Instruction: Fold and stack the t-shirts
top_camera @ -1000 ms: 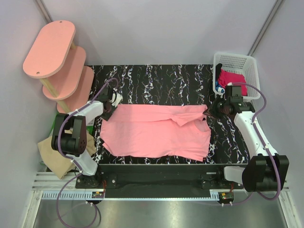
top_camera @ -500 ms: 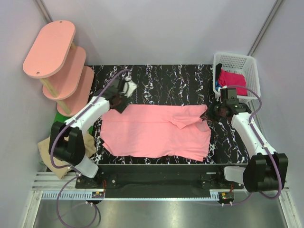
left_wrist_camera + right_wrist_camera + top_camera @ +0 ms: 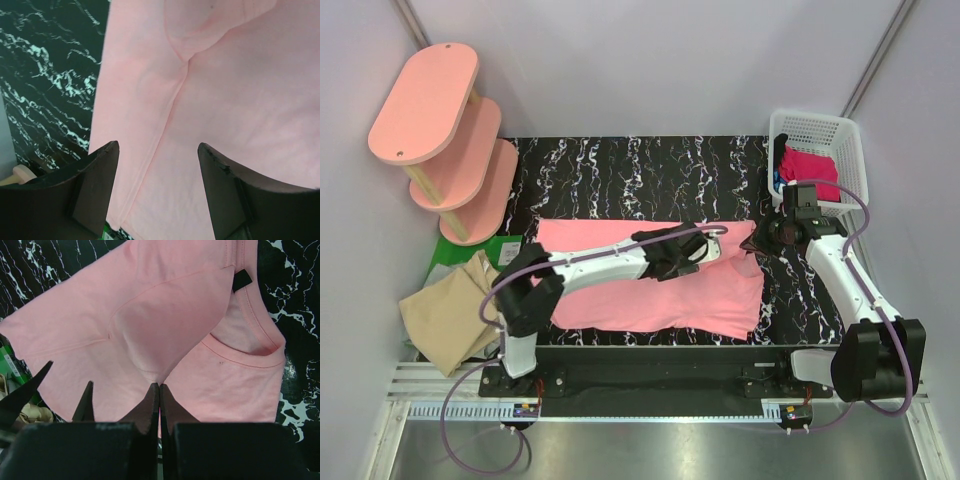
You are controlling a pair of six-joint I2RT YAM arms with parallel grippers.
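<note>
The salmon-pink t-shirt (image 3: 655, 305) lies spread on the black marble table (image 3: 650, 170), with its far right sleeve folded inward. My left gripper (image 3: 698, 252) reaches across it and hovers open just above the cloth (image 3: 240, 100), holding nothing. My right gripper (image 3: 757, 240) is shut on a fold of the pink shirt (image 3: 125, 330) beside the collar (image 3: 250, 347). The magenta-red t-shirt (image 3: 810, 170) lies bunched in the basket. The tan-beige t-shirt (image 3: 445, 310) lies crumpled off the table's left side.
A white lattice basket (image 3: 820, 130) stands at the back right corner. Pink oval shelf boards (image 3: 430, 100) stand at the back left. A green object (image 3: 445, 250) lies below them. My left arm lies across the shirt.
My left arm has swung from the shirt's far left corner across to its middle right. My right gripper has stayed at the collar side, shut on the cloth.
</note>
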